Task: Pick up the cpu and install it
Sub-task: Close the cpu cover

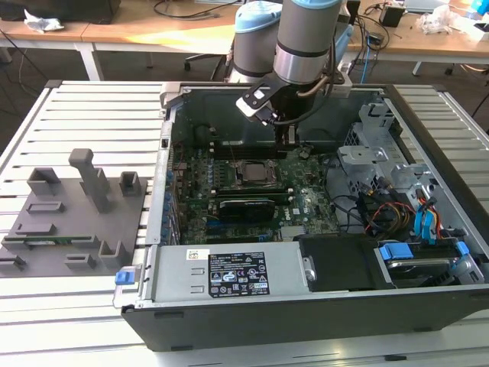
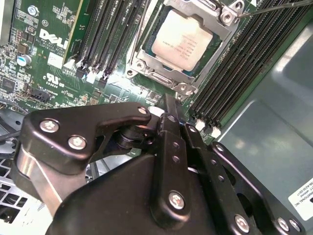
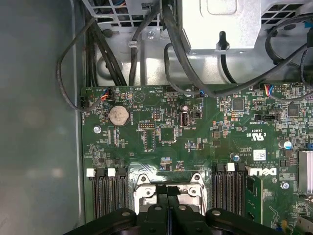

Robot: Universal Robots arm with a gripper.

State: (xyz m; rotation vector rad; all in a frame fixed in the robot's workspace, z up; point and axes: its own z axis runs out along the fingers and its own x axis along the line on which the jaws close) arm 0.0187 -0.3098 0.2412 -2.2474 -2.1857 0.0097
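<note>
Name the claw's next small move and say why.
Probably lift the claw straight up off the motherboard: the cpu already lies inside the socket frame, and the claw looks shut on nothing just beside it.

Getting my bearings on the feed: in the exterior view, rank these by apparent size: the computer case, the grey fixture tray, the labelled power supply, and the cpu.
Largest to smallest:
1. computer case
2. grey fixture tray
3. power supply
4. cpu, seated in its socket, clearly the smallest
</note>
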